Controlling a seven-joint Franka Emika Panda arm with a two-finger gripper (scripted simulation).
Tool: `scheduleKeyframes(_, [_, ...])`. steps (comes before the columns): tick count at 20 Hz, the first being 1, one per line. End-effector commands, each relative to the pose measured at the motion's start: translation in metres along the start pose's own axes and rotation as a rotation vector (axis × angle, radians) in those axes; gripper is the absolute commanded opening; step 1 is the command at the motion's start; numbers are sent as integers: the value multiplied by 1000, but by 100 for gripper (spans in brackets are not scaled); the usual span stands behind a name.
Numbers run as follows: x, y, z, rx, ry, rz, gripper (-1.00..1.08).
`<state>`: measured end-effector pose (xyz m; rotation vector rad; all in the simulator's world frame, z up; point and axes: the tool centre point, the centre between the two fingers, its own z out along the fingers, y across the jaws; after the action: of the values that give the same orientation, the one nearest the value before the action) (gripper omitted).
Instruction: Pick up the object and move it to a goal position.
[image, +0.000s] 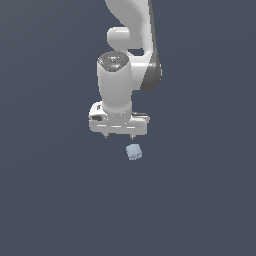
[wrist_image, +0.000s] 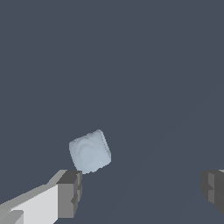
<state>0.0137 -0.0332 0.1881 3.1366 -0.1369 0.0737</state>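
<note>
End effector (image: 119, 135) fingers wide apart, holding nothing — object (image: 134, 152) sits off to one side, near one finger (wrist_image: 70, 192). Straight drop could bump it away.

A glossy white rounded arm (image: 131, 30) with dark grey joint bands carries a boxy white hand whose fingers (wrist_image: 70, 192) have grey ridged pads.

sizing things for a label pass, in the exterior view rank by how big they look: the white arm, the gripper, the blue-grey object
1. White arm, largest; it runs out of the picture's top.
2. Gripper, meaning the wide hand block with its short fingertips.
3. Blue-grey object, far the smallest.

These are apparent sizes only; nearness to the camera may skew them.
</note>
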Motion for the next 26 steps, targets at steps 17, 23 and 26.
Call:
scheduleKeyframes(17, [0, -16, 2, 22, -10, -51, 100])
scheduleKeyframes(23, [-6, -28, 29, 14, -20, -143, 100])
scheduleKeyframes(26, [-11, -39, 51, 10, -29, -219, 100])
